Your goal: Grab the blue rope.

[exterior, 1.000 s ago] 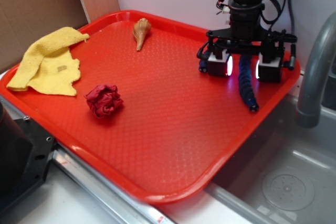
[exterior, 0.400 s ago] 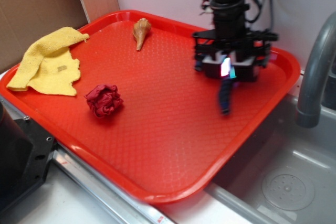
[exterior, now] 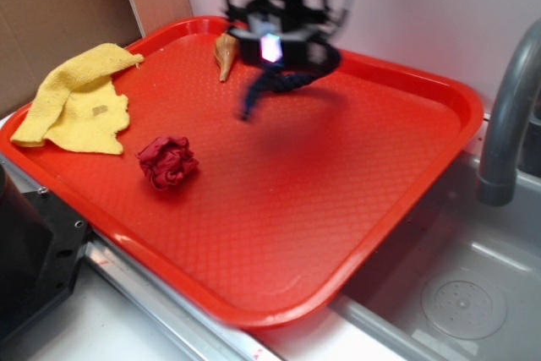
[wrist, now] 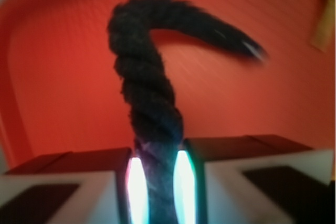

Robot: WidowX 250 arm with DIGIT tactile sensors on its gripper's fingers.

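The fingers (wrist: 181,192) are clamped on the blue rope (wrist: 152,108), which dangles curled above the red tray (exterior: 439,90). The arm reaches down over the tray's far side, beside the shell (exterior: 226,52). Open tray floor lies near; red cloth ball (exterior: 167,161) and yellow towel (exterior: 76,99) sit well apart.

The claw (exterior: 272,46) grips the blue rope (exterior: 269,89), dangling above the red tray (exterior: 355,209) beside a shell (exterior: 225,52).
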